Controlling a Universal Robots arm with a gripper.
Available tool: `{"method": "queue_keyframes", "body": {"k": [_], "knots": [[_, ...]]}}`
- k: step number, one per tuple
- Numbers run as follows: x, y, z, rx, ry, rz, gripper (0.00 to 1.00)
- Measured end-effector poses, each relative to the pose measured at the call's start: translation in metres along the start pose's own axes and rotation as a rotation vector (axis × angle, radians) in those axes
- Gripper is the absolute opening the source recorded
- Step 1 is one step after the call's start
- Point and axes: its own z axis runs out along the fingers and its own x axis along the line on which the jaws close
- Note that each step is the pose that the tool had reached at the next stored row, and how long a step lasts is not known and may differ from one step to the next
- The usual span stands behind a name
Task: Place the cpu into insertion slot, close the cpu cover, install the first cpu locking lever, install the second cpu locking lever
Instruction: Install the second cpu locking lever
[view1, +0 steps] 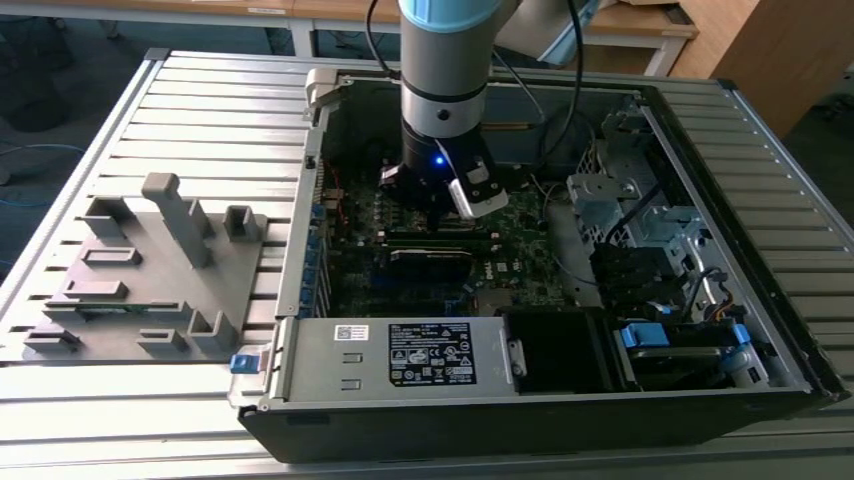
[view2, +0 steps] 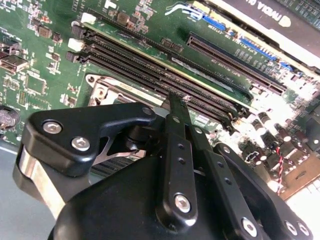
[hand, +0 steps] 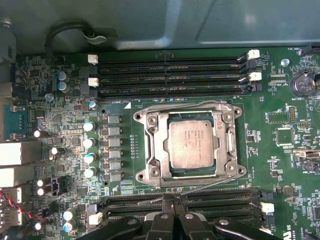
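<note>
One cpu (hand: 193, 145) sits in the insertion slot (hand: 174, 171), the cpu cover (hand: 151, 145) closed over it; we see our gripper (hand: 173, 201) pinched shut, holding nothing, beside it.

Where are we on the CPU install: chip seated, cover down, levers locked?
Done: in the first wrist view the cpu lies in the insertion slot with the cpu cover down around it. In hand: the gripper sits beside the socket, at a thin lever that slants loose along its near edge. Left: that lever looks unlatched; whether the other is locked I can't tell.
</note>
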Motion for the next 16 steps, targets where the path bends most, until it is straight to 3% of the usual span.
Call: {"method": "queue_keyframes", "body": {"k": [4, 13, 16], "knots": [[0.0012, -0.0001, 0.0001, -0.0002, -0.0002, 0.0, 0.1], [0.0163, -0.0012, 0.001, -0.0001, -0.0004, 0.0, 0.1], [0.0195, -0.0015, 0.002, -0.0079, 0.0002, 0.0, 0.1]]}}
